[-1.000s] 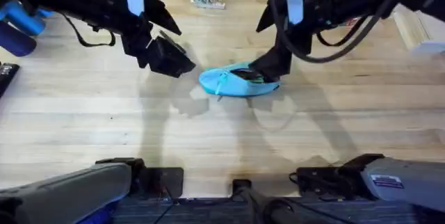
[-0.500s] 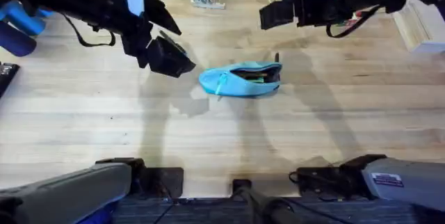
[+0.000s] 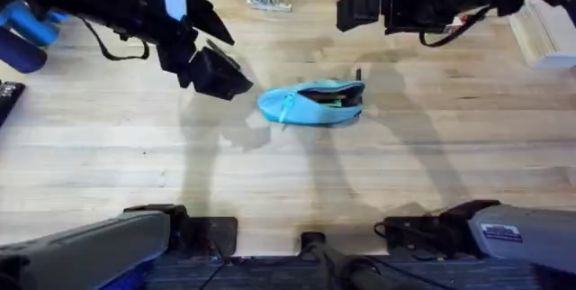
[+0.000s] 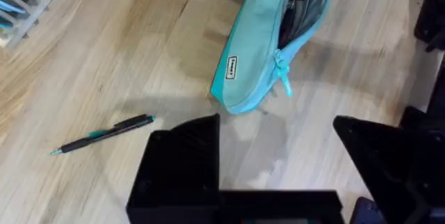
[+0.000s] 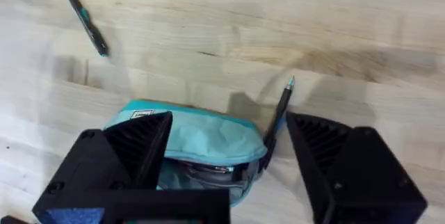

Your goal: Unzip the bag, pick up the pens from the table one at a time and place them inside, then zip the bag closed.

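Two thin dark pens lay on the light wooden desk [image 3: 270, 191]: one [image 5: 278, 116] touched the open turquoise fabric pouch [image 3: 310, 105], its long axis crosswise to the pouch, just ahead of the right end effector [image 5: 226, 158]. Both end effectors, left [image 4: 278, 161] included, were spread apart, empty.

Bright, even light from above; soft shadows, sharp mid-ground.

The table [image 3: 288, 173] is evenly lit, with a pale sheen on the planks and no hard glare. Soft grey shadows of the arms fall toward the near edge in the overhead view, and the bag [image 3: 310, 105] casts a faint one beside it. The arm bases at the overhead view's bottom edge look large and slightly blurred. In the left wrist view the bag [image 4: 268, 40] and a pen [image 4: 104, 135] are crisp, while the left gripper [image 4: 278, 175] is dark and soft-edged. In the right wrist view the right gripper [image 5: 222, 175] shows as two black fingers with visible ribbing; grain and pens stay in focus.
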`<state>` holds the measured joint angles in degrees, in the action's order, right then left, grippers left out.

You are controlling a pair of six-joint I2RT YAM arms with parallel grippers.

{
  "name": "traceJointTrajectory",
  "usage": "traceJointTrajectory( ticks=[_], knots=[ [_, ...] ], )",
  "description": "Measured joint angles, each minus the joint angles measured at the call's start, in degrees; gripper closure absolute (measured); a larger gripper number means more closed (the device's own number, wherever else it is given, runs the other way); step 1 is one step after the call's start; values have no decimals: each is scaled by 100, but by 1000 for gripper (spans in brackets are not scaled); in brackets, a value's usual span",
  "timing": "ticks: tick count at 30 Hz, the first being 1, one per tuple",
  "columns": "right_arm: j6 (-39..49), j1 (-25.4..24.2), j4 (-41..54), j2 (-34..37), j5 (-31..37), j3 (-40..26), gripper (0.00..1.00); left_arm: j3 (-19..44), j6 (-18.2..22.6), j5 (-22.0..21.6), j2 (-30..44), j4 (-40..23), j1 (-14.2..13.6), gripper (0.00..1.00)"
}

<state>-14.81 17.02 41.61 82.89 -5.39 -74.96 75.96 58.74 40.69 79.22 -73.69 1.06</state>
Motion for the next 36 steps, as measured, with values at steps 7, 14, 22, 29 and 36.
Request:
traceJointTrajectory(
  ticks=[7,14,22,29,36],
  knots=[
    [-87,-2,-133,371,222,0,5,0,0,0,0,0,0,7],
    [-1038,-22,-138,598,790,0,5,0,1,0,0,0,0,7],
    [-1768,-33,-174,874,1371,0,5,0,0,0,0,0,0,7],
    [-1937,-33,-190,1312,1507,0,5,0,0,-2,0,0,0,7],
    [-1958,-33,-271,1914,1507,0,5,0,0,0,0,-2,0,7]
  ],
)
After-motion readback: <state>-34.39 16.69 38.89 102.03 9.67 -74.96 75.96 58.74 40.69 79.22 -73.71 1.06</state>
